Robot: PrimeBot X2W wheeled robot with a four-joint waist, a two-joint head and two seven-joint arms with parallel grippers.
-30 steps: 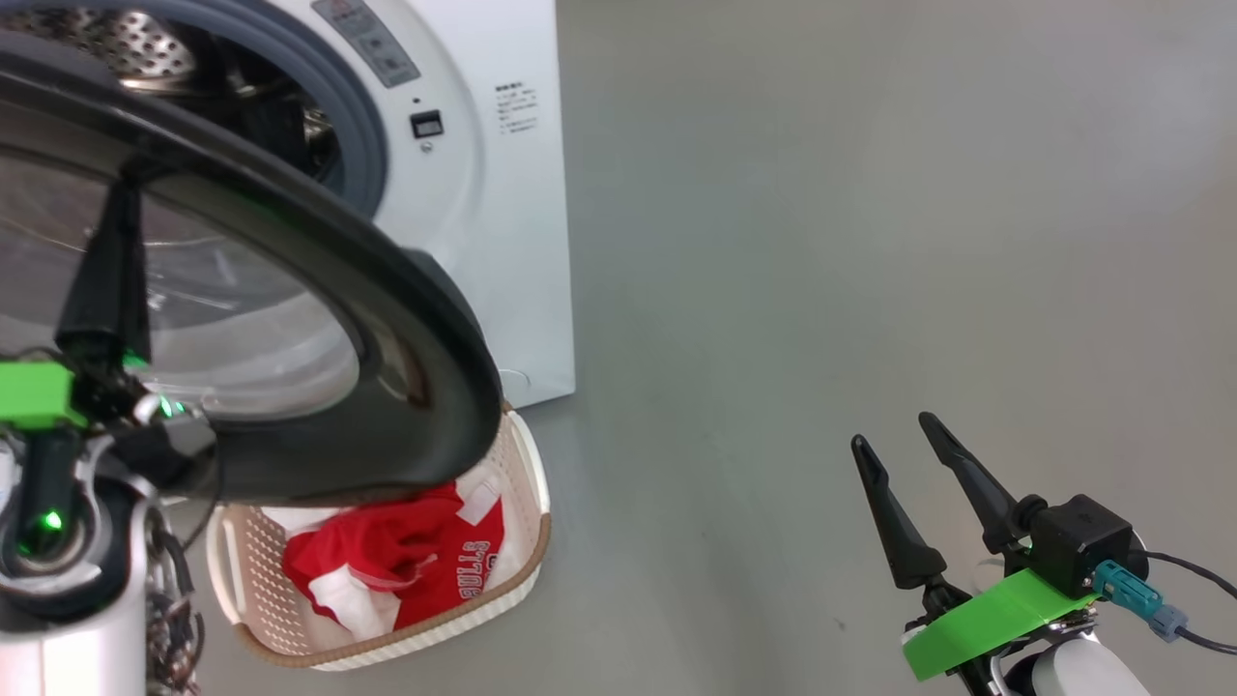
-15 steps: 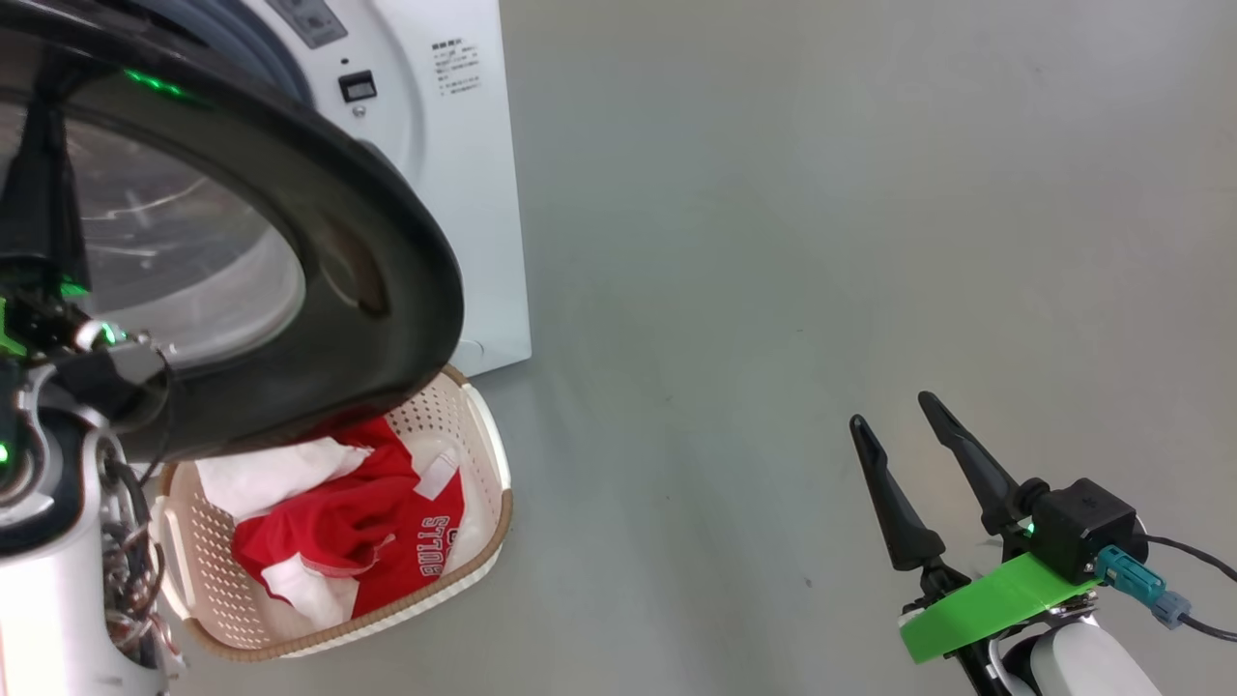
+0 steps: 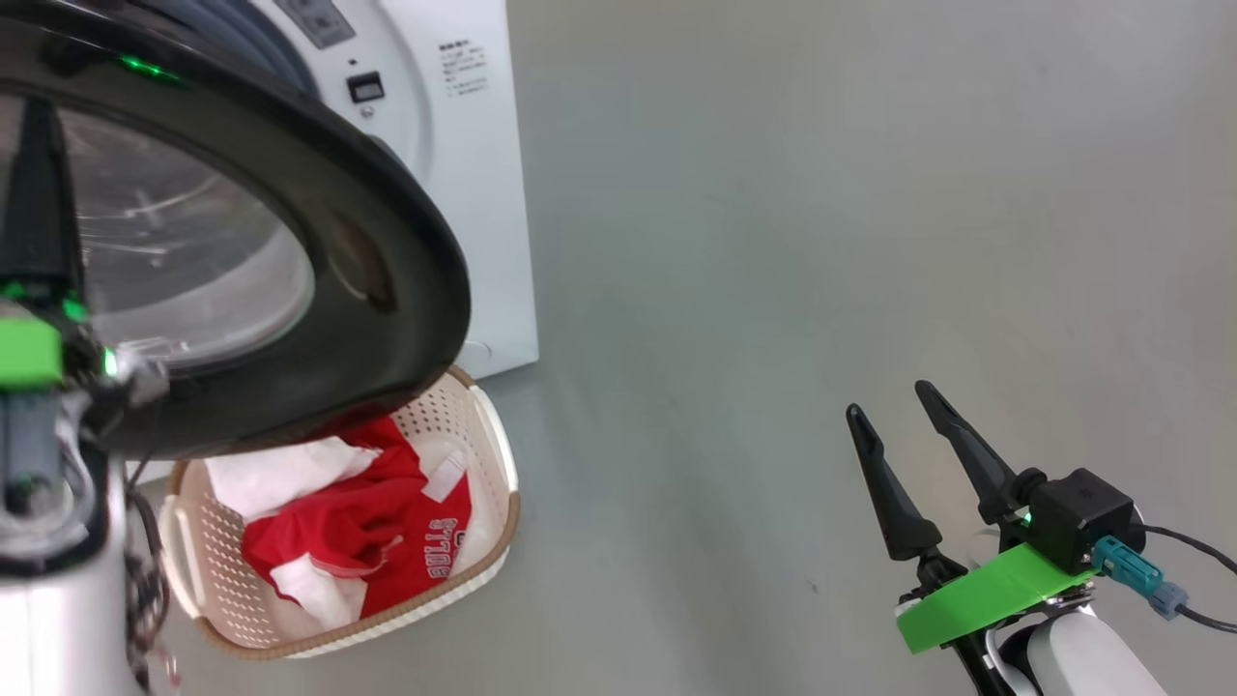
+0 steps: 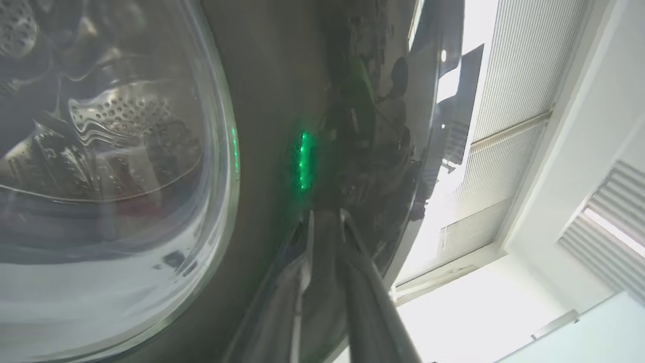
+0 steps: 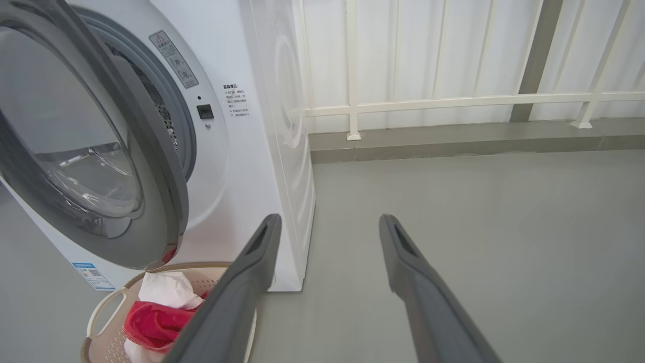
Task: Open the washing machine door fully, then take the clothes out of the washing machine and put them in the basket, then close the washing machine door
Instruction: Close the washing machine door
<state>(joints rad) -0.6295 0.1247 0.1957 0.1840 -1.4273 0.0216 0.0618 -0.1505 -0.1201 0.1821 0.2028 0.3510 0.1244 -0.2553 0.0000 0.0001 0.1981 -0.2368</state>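
Hanging ajar from the one machine (image 3: 483, 193), the one door (image 3: 387, 251) overlaps the single basket (image 3: 493, 454) on the floor just before it, where the clothes (image 3: 329, 532) lie heaped: red fabric and a white cloth. The left claw (image 4: 326, 214) lies against the door's black rim, fingers nearly together; whether it pinches anything I cannot tell. The right claw (image 3: 889, 398) hovers spread over wide bare floor (image 3: 773, 242), well apart from the door.
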